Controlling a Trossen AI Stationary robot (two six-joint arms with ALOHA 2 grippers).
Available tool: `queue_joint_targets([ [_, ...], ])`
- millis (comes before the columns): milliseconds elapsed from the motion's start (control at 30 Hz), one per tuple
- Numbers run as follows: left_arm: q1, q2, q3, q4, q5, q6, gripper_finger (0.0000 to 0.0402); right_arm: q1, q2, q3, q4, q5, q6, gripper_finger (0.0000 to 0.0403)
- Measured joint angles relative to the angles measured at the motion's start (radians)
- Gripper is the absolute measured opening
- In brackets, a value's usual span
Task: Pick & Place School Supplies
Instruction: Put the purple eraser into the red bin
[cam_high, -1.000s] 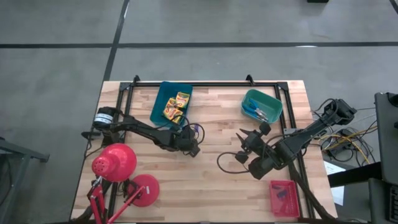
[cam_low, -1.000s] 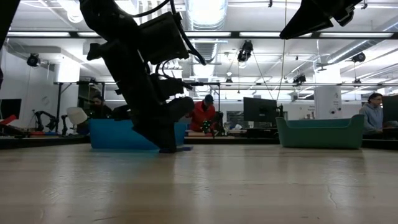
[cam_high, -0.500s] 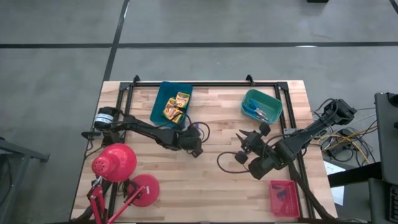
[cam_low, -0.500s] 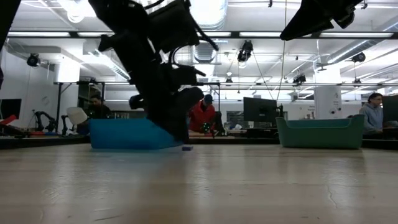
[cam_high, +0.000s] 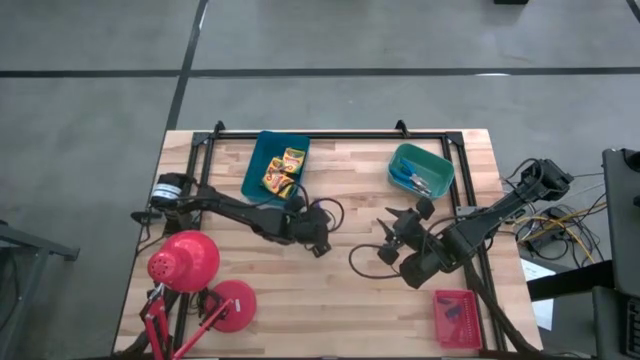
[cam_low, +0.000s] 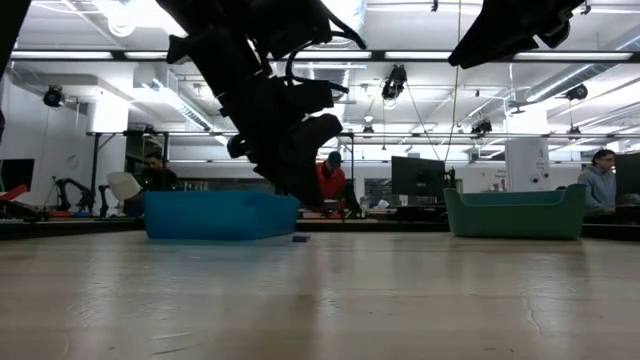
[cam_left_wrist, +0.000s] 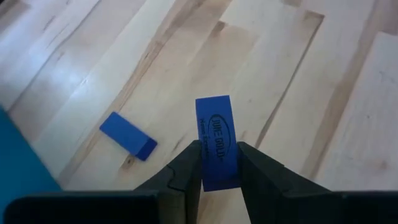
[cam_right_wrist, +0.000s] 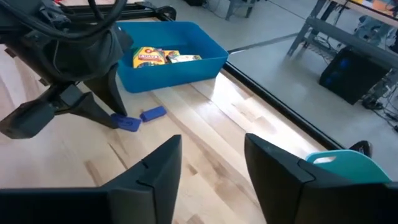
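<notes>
On the far left of the wooden table (cam_high: 340, 300) stands a red desk lamp (cam_high: 185, 262), out of the way. Next comes the left gripper (cam_left_wrist: 216, 163), low over the middle of the table, just past the corner of the blue tray (cam_high: 254, 168). Its fingers are pinched on a small blue eraser (cam_left_wrist: 217, 142) with dark print, which stands up between them with its long side pointing away from the wrist. A second blue eraser (cam_left_wrist: 129, 135) lies flat on the wood close by, a bit to one side and turned slantwise; the left arm is much nearer to it than the right. The blue tray already has yellow crayon boxes (cam_high: 283, 170) in it. The red tray (cam_high: 458, 318) sits at the near right corner, and I think the held eraser may go there, though I cannot be sure. The bare wood between gives lots of room. Farther right, the right gripper (cam_right_wrist: 210, 163) hangs over the table with its fingers spread and nothing in them. The teal tray (cam_high: 421, 171) with blue-handled scissors (cam_high: 410, 178) sits behind it, near the table's back edge.
</notes>
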Motion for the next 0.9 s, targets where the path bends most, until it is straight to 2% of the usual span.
queue_joint_targets([
  [167,-0.015,0.0,0.014,0.002,-0.01,0.04,0.0099,0.0,0.0,0.0,0.0,-0.003,0.0,0.0199],
  [300,-0.039,0.0,0.026,0.018,-0.034,0.097,0.0099,0.0,0.0,0.0,0.001,-0.044,0.033,0.0216],
  [467,-0.074,-0.001,0.056,0.026,-0.118,0.181,0.0099,0.0,0.0,0.0,0.001,-0.045,0.05,0.0232],
  [733,-0.151,-0.001,0.118,0.045,-0.298,0.455,0.0099,0.0,0.0,0.0,0.006,-0.058,0.163,0.0233],
  [900,-0.196,-0.002,0.133,0.154,-0.421,0.648,0.0099,0.0,0.0,0.0,0.035,-0.071,0.178,0.0228],
])
